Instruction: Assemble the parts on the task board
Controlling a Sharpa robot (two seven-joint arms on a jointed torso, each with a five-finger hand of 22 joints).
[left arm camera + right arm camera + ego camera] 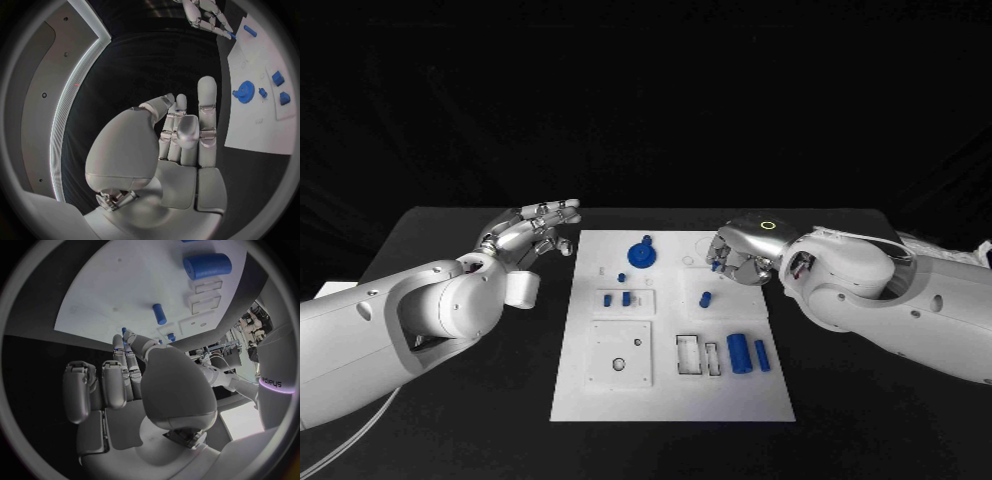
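Observation:
The white task board (672, 385) lies in the middle of the table. On it are a blue gear (643, 254), two small blue blocks (617, 299), a short blue peg (705, 298) and two blue cylinders (747, 354). My left hand (538, 235) hovers off the board's far left corner, fingers extended and apart, holding nothing; its palm (181, 145) faces the gear (244, 92). My right hand (737, 255) is over the board's far right edge, pinching a small blue part (124, 331) at its fingertips. The peg (159, 313) and a big cylinder (207, 265) lie on the near side of it.
A square recessed plate (620, 352) with holes and two rectangular slots (698, 354) sit in the near half of the board. Black table (473, 400) surrounds the board on both sides. My forearms lie over the table left and right of it.

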